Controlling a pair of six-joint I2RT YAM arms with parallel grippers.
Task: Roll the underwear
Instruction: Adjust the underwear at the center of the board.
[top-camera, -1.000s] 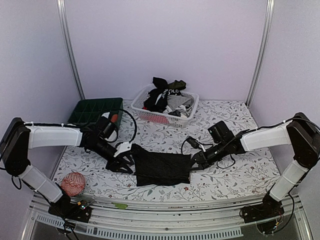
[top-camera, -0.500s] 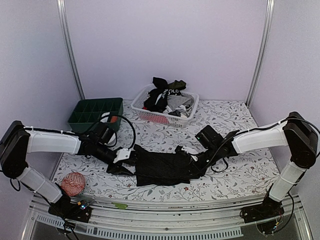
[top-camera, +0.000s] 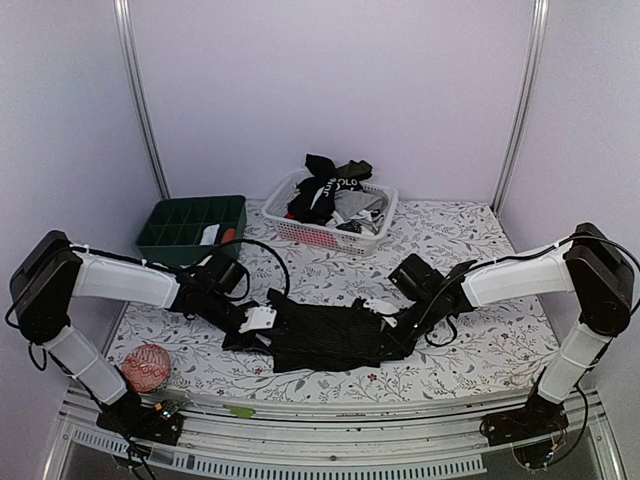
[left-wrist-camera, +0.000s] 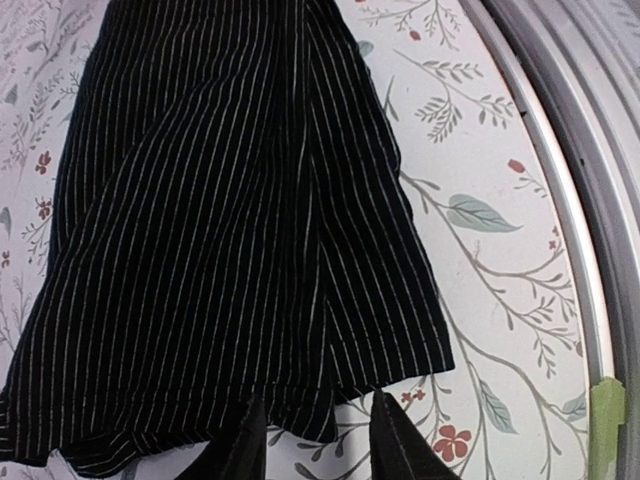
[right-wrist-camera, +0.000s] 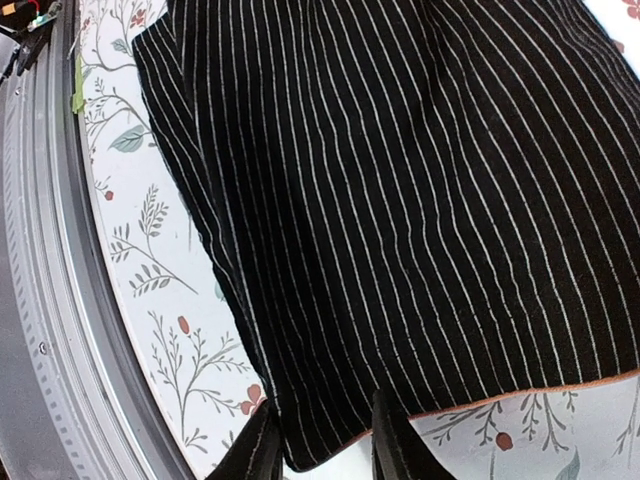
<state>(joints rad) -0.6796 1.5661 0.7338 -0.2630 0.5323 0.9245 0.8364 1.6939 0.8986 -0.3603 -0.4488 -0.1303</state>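
Left hand (left-wrist-camera: 315, 448): down low at the left edge of the striped underwear (top-camera: 330, 335). Its 2 fingers stand parted with the hem lying flat in the gap, and nothing is pinched.
Right hand (right-wrist-camera: 325, 448): down at the opposite, right edge. Its 2 fingers are also apart, with a corner of the cloth unbunched between them.
Left arm (top-camera: 120, 282): stretched long and low across the desk (top-camera: 480, 340), with the white forearm reaching in from the left side.
Right arm (top-camera: 520, 275): elbow up high at the right side, forearm sloping down and in toward the middle.
Striped underwear: black with thin pale stripes, spread flat near the front of the desk, right between the 2 hands.
Basket (top-camera: 300, 232): white lattice at the back of the desk, heaped with black, white and grey garments.
Green tray (top-camera: 185, 225): at the back left, beside the basket.
Red ball (top-camera: 147, 366): at the front left corner.
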